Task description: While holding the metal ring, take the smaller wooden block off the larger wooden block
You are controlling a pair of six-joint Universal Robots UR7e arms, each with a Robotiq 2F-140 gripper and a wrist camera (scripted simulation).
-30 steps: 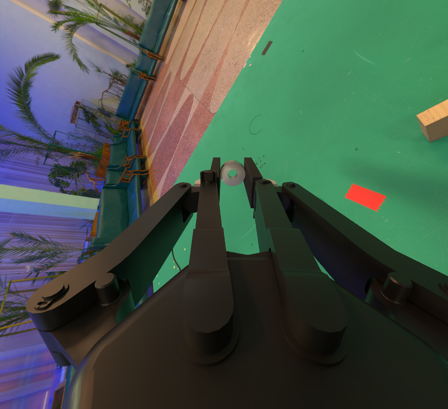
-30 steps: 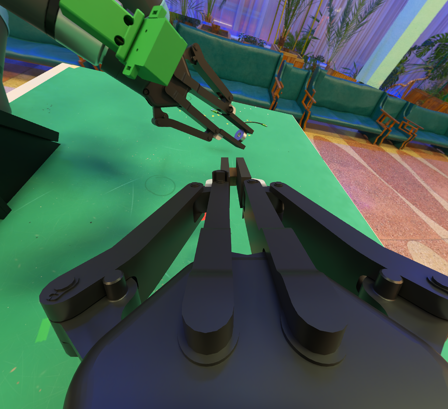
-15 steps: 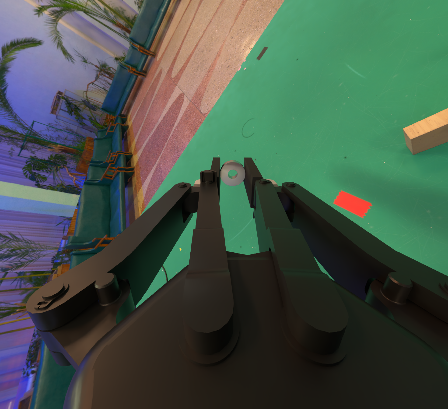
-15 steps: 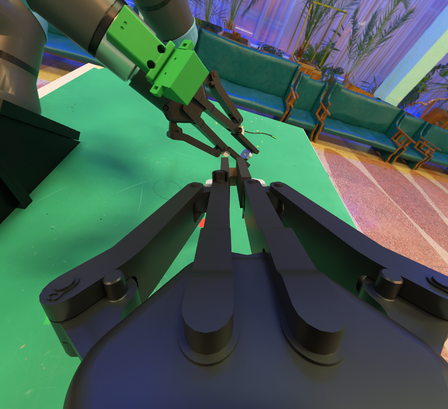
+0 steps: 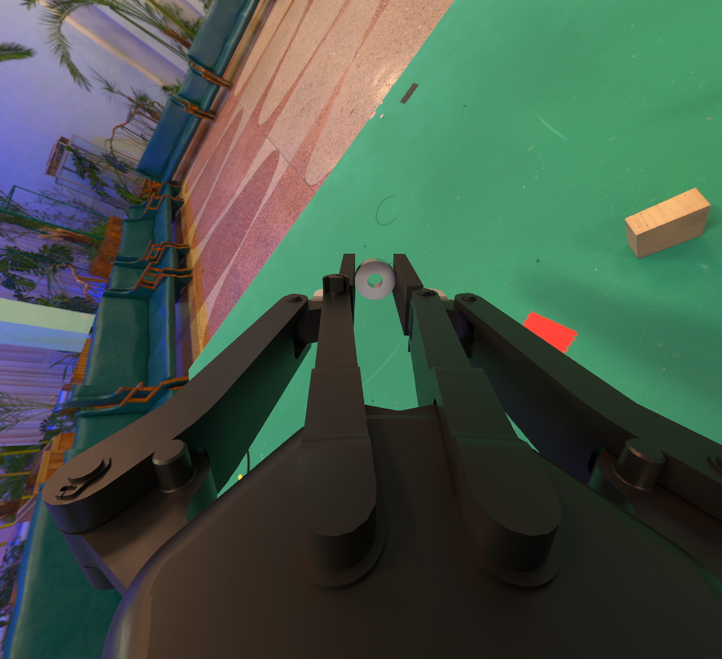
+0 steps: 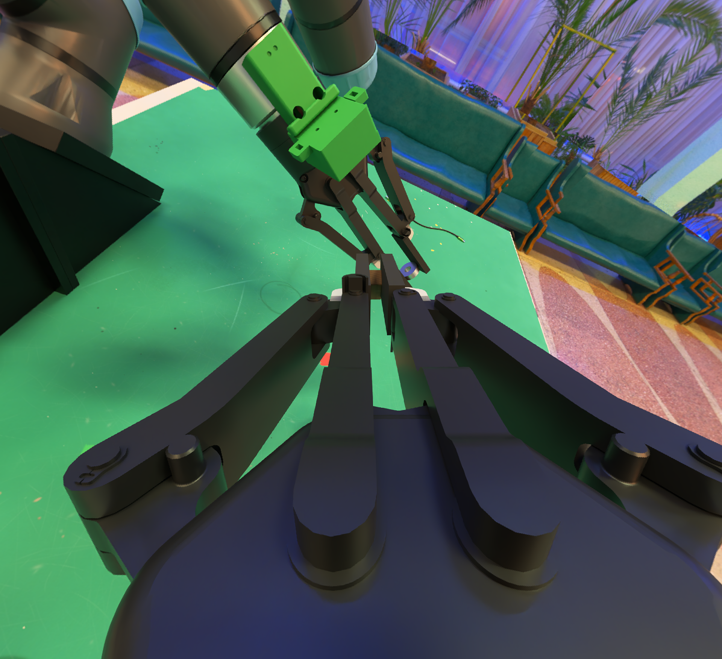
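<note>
My left gripper (image 5: 374, 265) is shut on the metal ring (image 5: 375, 280), a grey washer held on edge above the green table (image 5: 547, 54). A larger wooden block (image 5: 668, 222) lies flat on the table to its right, with nothing on top. My right gripper (image 6: 374, 269) is shut on a small wooden block (image 6: 376, 276); only a sliver shows between the fingers. In the right wrist view the left gripper (image 6: 398, 263) hangs just beyond my right fingertips, with the ring (image 6: 408, 269) in its tips.
A red tape patch (image 5: 550, 331) lies on the table near the left gripper and shows in the right wrist view (image 6: 325, 359). The table edge (image 5: 351, 148) runs diagonally, with floor beyond. The dark arm base (image 6: 58, 210) stands left. A thin cable (image 6: 437, 228) lies near the far edge.
In the right wrist view the left arm and gripper now look somewhat smaller and lower, close to my right fingertips. The larger block has slid fully into the left wrist view. Both grips are unchanged.
</note>
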